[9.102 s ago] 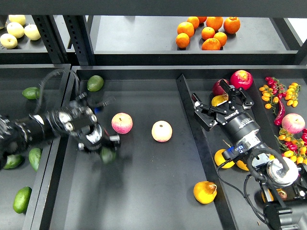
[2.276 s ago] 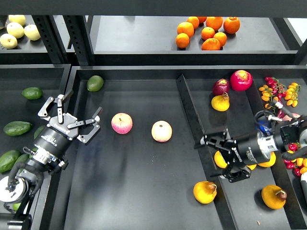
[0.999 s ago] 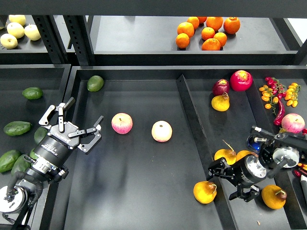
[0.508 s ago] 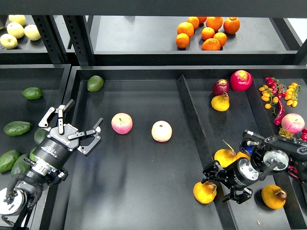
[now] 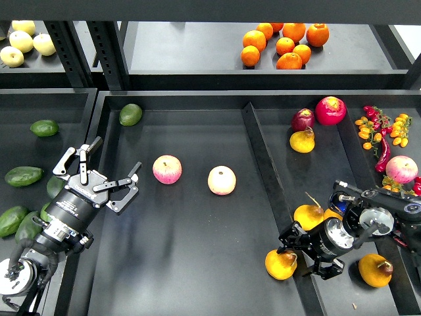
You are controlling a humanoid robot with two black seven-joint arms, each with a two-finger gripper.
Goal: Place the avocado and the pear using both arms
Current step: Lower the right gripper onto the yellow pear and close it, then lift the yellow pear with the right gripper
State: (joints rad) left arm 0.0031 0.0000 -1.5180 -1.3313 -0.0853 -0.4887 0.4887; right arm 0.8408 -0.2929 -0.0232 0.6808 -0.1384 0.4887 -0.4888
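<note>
The pear (image 5: 279, 264), yellow-orange with a reddish-brown patch, lies at the front right of the middle tray (image 5: 197, 263), against the divider. My right gripper (image 5: 305, 253) reaches over that divider from the right tray. Its jaws are spread, and the pear sits just left of the fingertips, close or touching. The dark green elongated avocado (image 5: 23, 176) lies in the left tray. My left gripper (image 5: 100, 174) is open and empty over the rail between the left and middle trays, to the right of that avocado.
Two pink-and-yellow apples (image 5: 167, 169) (image 5: 222, 180) lie mid-tray. A lighter round avocado (image 5: 130, 114) sits at the tray's back left. More avocados (image 5: 44, 127) lie in the left tray. The right tray holds more pears (image 5: 302, 140) (image 5: 375, 270) and pomegranates (image 5: 330, 109); small peppers (image 5: 391, 128) lie in the next tray beyond it.
My right gripper has swung down and left from the right tray to the divider, ending next to the pear. My left arm has risen, and its gripper has opened wide.
</note>
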